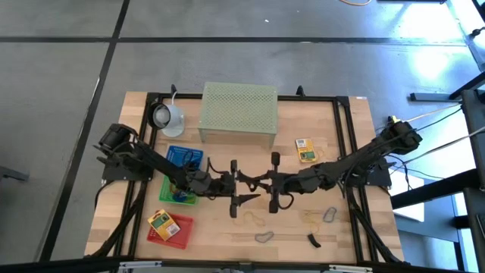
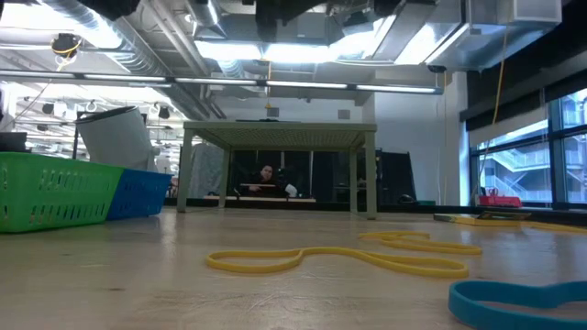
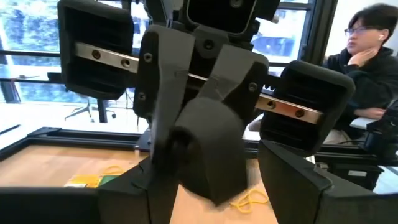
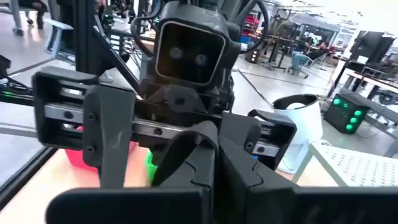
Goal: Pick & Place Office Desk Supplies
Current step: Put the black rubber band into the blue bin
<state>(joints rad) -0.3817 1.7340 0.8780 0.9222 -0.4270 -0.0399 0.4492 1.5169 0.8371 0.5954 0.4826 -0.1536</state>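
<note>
Two grippers meet mid-table | left gripper [image 1: 241, 191] fingers spread wide | right gripper [image 1: 267, 189] fingers closed | yellow loop [image 2: 339, 259] flat, long axis across worktop

I am working in what looks like a robotics lab or open workshop hall: the pale wooden table [image 1: 227, 227] stands on a grey concrete floor [image 1: 61, 76] inside a black metal frame [image 1: 345, 129]. Overhead run exposed silver ducts [image 2: 138, 37] and strip lights, tall windows [image 2: 527, 156] line one wall, and a seated person [image 3: 367, 43] watches from a desk beyond.
</note>
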